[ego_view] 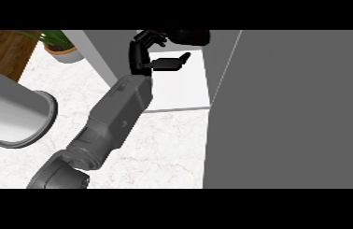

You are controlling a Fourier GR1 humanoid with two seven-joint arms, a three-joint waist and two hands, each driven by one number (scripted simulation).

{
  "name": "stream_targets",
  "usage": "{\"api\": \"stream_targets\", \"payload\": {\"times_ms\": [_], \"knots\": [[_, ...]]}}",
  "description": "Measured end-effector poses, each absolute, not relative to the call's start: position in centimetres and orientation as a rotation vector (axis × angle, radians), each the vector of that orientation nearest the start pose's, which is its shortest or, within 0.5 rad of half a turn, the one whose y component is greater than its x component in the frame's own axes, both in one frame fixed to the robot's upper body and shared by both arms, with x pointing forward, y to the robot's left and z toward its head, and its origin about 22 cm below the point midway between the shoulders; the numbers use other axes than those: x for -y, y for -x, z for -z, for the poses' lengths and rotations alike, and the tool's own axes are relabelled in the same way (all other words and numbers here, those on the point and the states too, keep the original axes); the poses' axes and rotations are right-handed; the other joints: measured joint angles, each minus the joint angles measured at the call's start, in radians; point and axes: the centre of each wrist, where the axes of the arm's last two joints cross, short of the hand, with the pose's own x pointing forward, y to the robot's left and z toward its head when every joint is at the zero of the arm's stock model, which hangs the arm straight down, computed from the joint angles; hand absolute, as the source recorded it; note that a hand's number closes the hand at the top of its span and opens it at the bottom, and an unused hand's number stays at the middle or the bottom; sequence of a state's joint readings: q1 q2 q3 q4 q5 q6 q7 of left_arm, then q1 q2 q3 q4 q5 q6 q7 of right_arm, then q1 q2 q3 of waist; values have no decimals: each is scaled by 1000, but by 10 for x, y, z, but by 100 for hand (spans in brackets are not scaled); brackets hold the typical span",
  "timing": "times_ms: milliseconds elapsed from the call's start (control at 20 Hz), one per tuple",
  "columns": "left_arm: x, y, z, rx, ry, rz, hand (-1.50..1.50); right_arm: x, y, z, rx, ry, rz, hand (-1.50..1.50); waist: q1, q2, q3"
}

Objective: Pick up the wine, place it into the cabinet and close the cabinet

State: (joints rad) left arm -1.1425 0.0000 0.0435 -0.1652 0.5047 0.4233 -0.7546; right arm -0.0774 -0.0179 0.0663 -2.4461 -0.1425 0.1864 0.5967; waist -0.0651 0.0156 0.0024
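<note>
The wine (190,37) sits at the top middle of the frame, just a dark shape on the white cabinet shelf (180,85), cut off by the top edge, so I can't read any label. My left hand (147,53) is right beside it on its left: fingers bent but spread away from the thumb, which pokes out toward the right, not wrapped round the bottle. Can't tell if the fingertips touch it. The open cabinet door (289,111) fills the whole right side. Upper left there's a potted plant (58,46), and a grey round container (21,116) at mid left on the marble counter (169,148).
</note>
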Motion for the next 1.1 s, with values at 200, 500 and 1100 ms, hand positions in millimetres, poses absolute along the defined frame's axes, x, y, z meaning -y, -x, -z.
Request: {"api": "stream_targets", "payload": {"times_ms": [200,500,1100], "knots": [[-104,-431,-30,1835,-160,-212,-150,213,-160,-198,1913,-249,-310,-150,-2,1,1],[-106,-428,-24,1823,-215,-180,-150,212,-160,-197,1911,-256,-306,-150,-2,2,0],[-111,-422,-11,1837,-270,-157,-150,208,-161,-196,1915,-277,-317,-150,-10,6,1]]}}
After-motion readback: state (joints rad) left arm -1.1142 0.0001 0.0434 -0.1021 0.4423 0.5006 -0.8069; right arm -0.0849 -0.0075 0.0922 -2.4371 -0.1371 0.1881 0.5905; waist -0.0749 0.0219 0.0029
